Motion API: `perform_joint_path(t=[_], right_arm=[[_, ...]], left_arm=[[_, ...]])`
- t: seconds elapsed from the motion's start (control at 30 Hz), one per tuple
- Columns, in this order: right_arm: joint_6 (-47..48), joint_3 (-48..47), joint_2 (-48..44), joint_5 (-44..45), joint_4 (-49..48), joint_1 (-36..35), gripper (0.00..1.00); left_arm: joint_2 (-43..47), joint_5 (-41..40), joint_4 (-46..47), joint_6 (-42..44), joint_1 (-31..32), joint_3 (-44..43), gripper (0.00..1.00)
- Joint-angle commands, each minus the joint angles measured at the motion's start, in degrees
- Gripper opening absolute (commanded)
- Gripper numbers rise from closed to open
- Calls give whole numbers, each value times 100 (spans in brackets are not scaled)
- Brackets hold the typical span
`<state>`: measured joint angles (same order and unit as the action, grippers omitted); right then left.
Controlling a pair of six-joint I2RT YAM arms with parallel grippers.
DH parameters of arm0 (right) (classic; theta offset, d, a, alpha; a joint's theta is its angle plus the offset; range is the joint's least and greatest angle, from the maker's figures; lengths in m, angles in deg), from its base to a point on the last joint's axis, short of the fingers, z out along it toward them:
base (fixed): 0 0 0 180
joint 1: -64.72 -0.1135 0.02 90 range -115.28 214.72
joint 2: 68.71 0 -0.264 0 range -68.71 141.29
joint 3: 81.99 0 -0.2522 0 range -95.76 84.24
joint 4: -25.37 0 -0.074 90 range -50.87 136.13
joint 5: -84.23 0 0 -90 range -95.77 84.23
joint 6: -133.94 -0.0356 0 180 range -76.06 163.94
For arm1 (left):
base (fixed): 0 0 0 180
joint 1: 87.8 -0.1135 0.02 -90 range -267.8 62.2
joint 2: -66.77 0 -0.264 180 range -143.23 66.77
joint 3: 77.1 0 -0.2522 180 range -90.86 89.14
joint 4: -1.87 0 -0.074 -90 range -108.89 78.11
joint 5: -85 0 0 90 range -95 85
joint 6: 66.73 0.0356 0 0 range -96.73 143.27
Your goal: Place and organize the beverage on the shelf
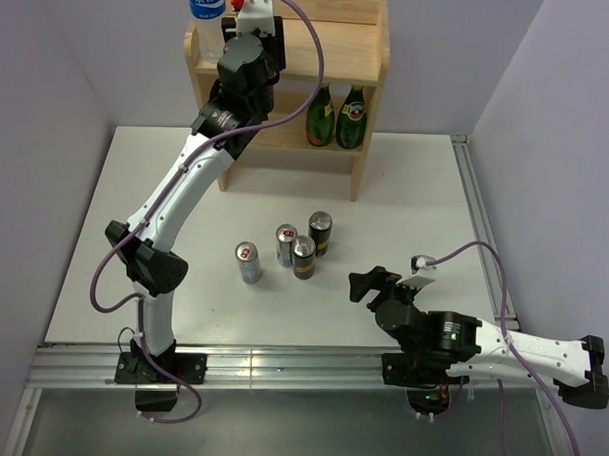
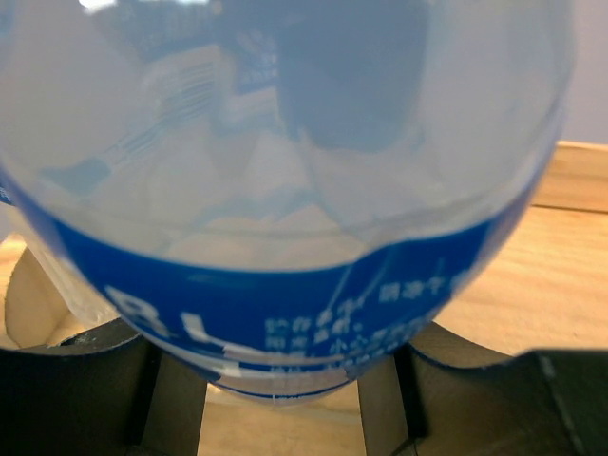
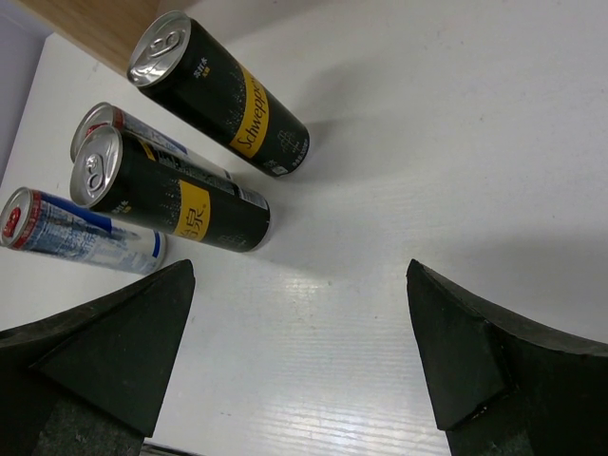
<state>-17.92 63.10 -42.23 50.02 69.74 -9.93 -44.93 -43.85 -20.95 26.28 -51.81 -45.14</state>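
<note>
Water bottle [image 1: 204, 6]: clear, blue label, upright near left end of shelf [image 1: 366, 50] top tier; whether its base sits on the board cannot be told from either view. Left gripper [image 2: 285, 394] clamped on lower body of bottle, fingers [image 2: 114, 380] either side; bottle fills most of wrist view. Two water bottles seen: this one and one standing to its left.

Remaining stock on table [image 1: 426, 192] in front of shelf: black-and-gold cans [image 1: 320, 233] x2 and silver cans [image 1: 249, 263] x2, all upright, three clustered close, one silver apart to the left. Lower tier holds green bottles [image 1: 321, 116] x2 at right.

Right gripper [image 3: 299, 313] spread wide, nothing btwn fingers, low over table just right of cans.

Assessment: placement of bottle in hand; approx. 1 of 6 items, rest pending.

Risks:
- release before base is seated; bottle drops or tips off the top tier;
- withdrawing fingers may drag the light bottle fwd off the edge;
- R arm reaching into the tight cluster could knock neighbouring cans; round cans would roll.
</note>
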Motion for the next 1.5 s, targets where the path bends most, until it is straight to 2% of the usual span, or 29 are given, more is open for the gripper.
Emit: perform_joint_path(t=[0.0, 0.43, 0.53, 0.57, 0.63, 0.67, 0.73, 0.77, 0.83, 0.87, 0.97, 1.2, 1.37, 1.47], right_arm=[[17, 32, 24, 90, -134, -32, 100], [52, 40, 112, 81, -187, -32, 100], [52, 40, 129, 90, -187, -32, 100], [43, 32, 138, 90, -187, -32, 100], [52, 40, 138, 90, -187, -32, 100], [43, 40, 138, 81, -187, -23, 100], [43, 40, 147, 81, -187, -23, 100], [43, 40, 147, 81, -187, -32, 100], [43, 40, 147, 81, -187, -32, 100], [43, 40, 147, 81, -187, -32, 100], [34, 40, 156, 90, -187, -32, 100], [25, 40, 156, 99, -187, -32, 100], [25, 58, 147, 99, -196, -32, 100], [25, 58, 147, 108, -196, -32, 100]], left_arm=[[0, -52, 1056, 139, -109, -458, 0], [-97, -158, 924, -107, -452, -292, 0], [-124, -167, 765, -116, -505, -257, 4], [-124, -158, 757, -133, -514, -213, 10], [-124, -149, 774, -151, -549, -143, 15], [-124, -132, 757, -186, -549, -82, 24], [-141, -132, 739, -204, -566, -46, 31], [-142, -132, 739, -204, -575, -28, 43], [-176, -132, 721, -239, -575, -37, 52], [-177, -114, 713, -239, -584, -28, 61], [-203, -97, 704, -248, -593, -46, 70], [-317, -96, 704, -248, -584, -81, 76], [-440, -70, 660, -239, -584, -213, 69], [-598, -35, 608, -204, -602, -458, 70]])
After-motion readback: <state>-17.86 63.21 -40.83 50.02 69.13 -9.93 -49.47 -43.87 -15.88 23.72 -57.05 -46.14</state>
